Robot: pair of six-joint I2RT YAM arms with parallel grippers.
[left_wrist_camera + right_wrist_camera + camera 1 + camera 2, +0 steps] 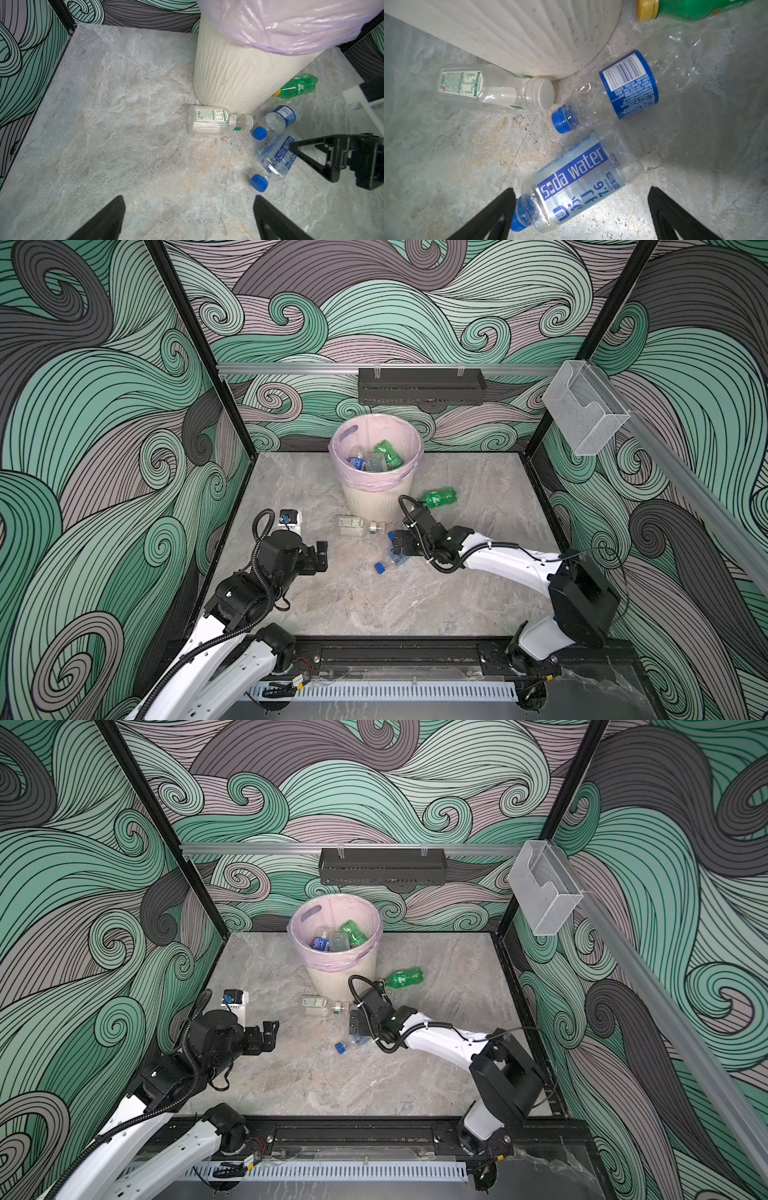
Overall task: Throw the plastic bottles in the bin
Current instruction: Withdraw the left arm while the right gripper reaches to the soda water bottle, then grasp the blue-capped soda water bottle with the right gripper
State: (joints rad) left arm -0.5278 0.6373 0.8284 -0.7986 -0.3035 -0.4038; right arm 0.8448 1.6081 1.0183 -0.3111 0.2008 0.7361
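A few plastic bottles lie inside the round cream ribbed bin with its pink bag liner [376, 499], but four are left on the grey marbled tabletop [374, 605]. The right gripper [581, 190] hangs spread and empty over the clear blue-labelled soda water bottle [579, 182]. A crumpled clear blue-banded bottle [623, 89] lies just beside it, crowding the grab. The clear white-capped bottle [209, 120] touches the bin's base, and the green yellow-capped bottle [440, 495] lies behind. The left gripper [189, 197] waits released, well apart.
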